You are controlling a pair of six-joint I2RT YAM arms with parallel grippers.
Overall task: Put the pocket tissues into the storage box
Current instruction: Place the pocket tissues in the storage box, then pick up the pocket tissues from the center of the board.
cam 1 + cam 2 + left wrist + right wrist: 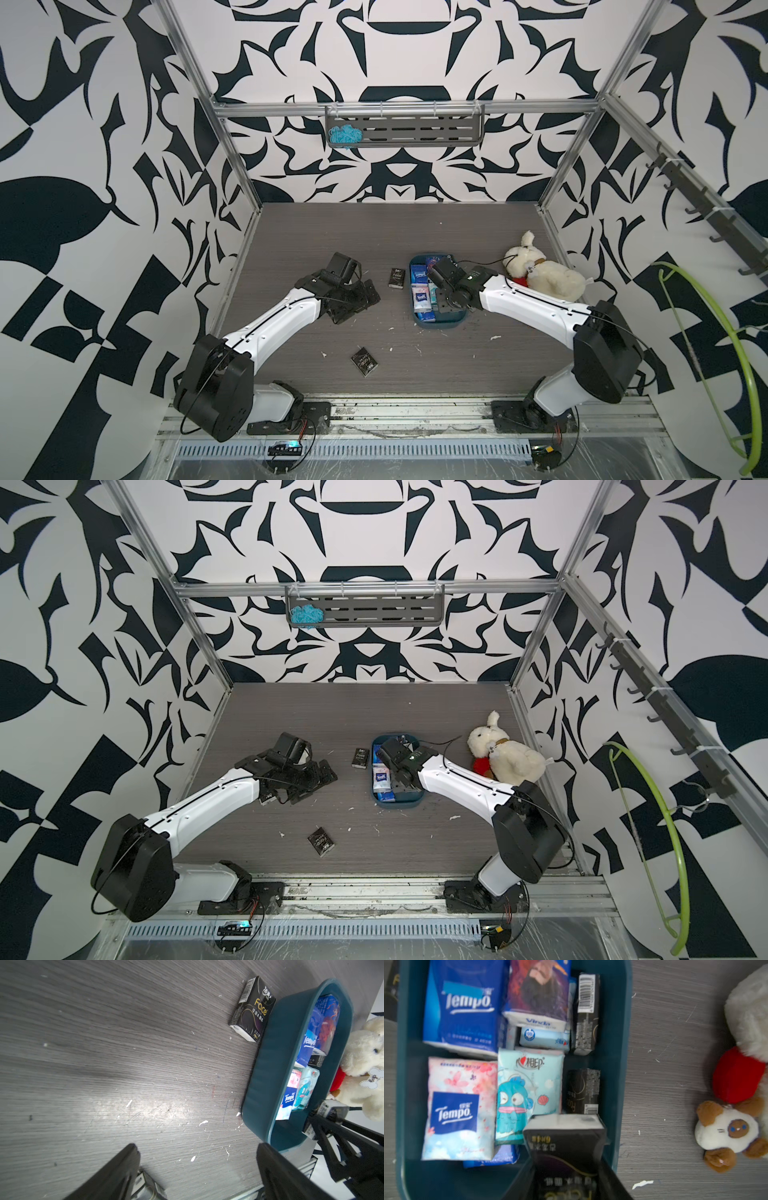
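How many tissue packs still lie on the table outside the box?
2: one black pack beside the storage box, a second black pack near the front; arms may hide more.

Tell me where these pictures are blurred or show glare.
Right wrist view: soft throughout, the black packet in the right hand blurriest. Left wrist view: glare patch on the table, fingers of the left hand out of focus. Both top views: sharp, evenly lit.

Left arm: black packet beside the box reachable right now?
Probably yes. The left gripper is open and empty, with bare table between it and the black packet. The storage box wall close beside it may crowd one finger.
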